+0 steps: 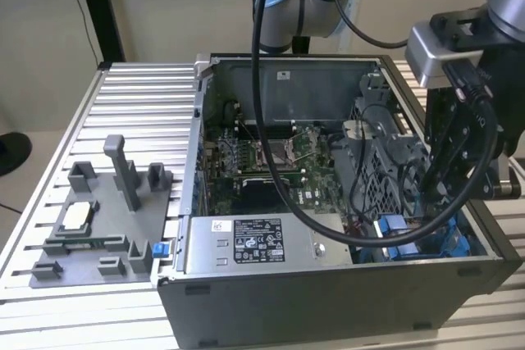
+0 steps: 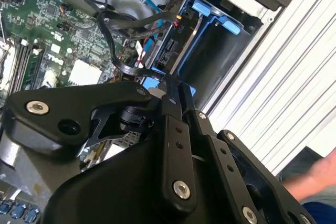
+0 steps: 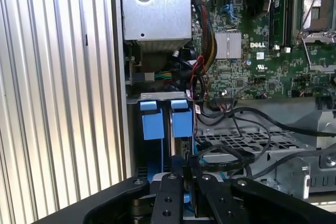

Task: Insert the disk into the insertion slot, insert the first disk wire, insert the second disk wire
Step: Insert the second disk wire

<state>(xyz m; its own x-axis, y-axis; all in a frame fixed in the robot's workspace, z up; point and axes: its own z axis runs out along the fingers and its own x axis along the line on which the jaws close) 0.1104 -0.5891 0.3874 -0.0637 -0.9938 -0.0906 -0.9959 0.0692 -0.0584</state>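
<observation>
Disk (image 3: 167, 121) looks already seated in the insertion slot (image 3: 160, 98) at the case's corner, blue carrier tabs showing, so this is the wire stage. Gripper (image 3: 186, 174) sits low over the bay, fingers nearly shut on what looks like a blue-ended wire (image 2: 152, 83) – can't tell for sure. I'd keep the plug square to the disk's socket – no forcing, and mind the loose black cables (image 3: 236, 156).

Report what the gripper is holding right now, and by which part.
In the second wrist view the gripper has its fingers close together over a blue connector on a black cable, beside the disk. A firm grip cannot be told.
</observation>
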